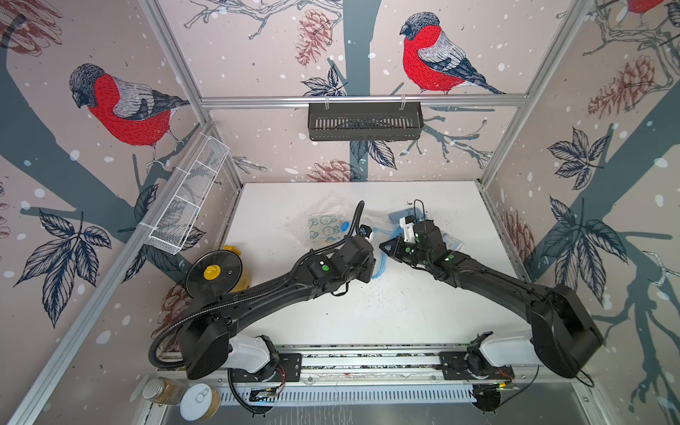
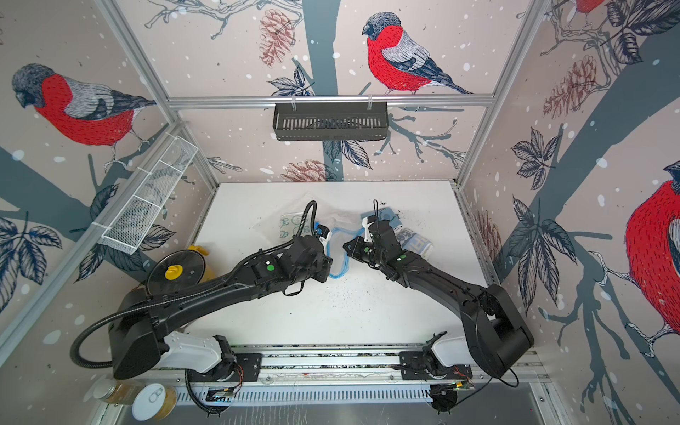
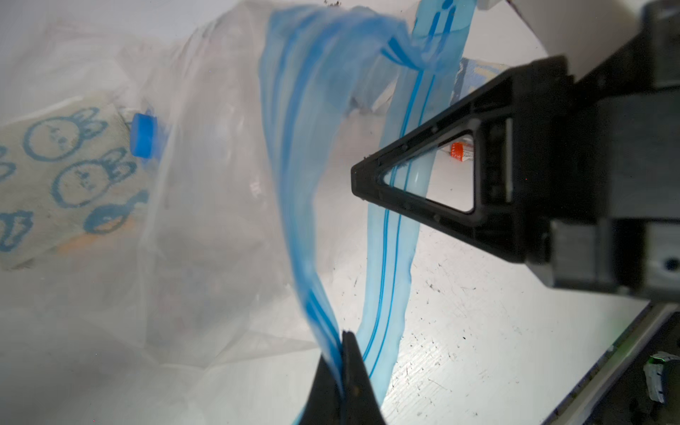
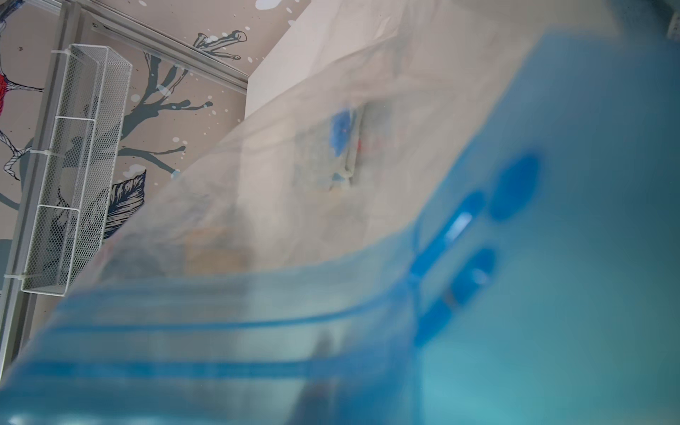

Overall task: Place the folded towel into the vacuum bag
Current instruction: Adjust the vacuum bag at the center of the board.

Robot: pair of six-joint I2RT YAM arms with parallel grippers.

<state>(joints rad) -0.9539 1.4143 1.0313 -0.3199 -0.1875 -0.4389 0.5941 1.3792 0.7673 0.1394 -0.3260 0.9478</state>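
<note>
Left wrist camera first: the left hand [image 3: 340, 371] is pressed tight on one lip of the blue zip-seal strip [image 3: 294, 165], so it is pinching the large clear plastic vacuum bag [image 3: 220, 191] right at its mouth. The two blue lips stand apart here and the mouth gapes. Past the fingertips, deeper along the bag, there is the folded cream towel with blue bunny prints [image 3: 66, 173], hazy behind the plastic. The round blue valve cap [image 3: 141, 138] sits against the towel's edge on the hand's side. Inside the bag or under it? I cannot tell. Across the mouth from the left hand, the right hand [image 3: 362, 180] pokes in, its black triangular finger crossing the other lip. Spread or pressed together, I cannot tell from this side-on look.

Right wrist camera: nearly all blur. The blue strip fills the picture, right up against the lens, with clear film and a smear of blue cap beyond. Nothing here settles how the right hand's fingers stand.

Over to both top views: above the white tabletop [image 1: 404, 323], the right hand's tip points at the left arm's wrist, which covers its own hand from above. The strip loops between them. The bunny towel lies beyond the left hand. Behind the right hand, tucked under its wrist, a second pale blue patterned cloth [image 2: 414, 243] rests on the tabletop.
</note>
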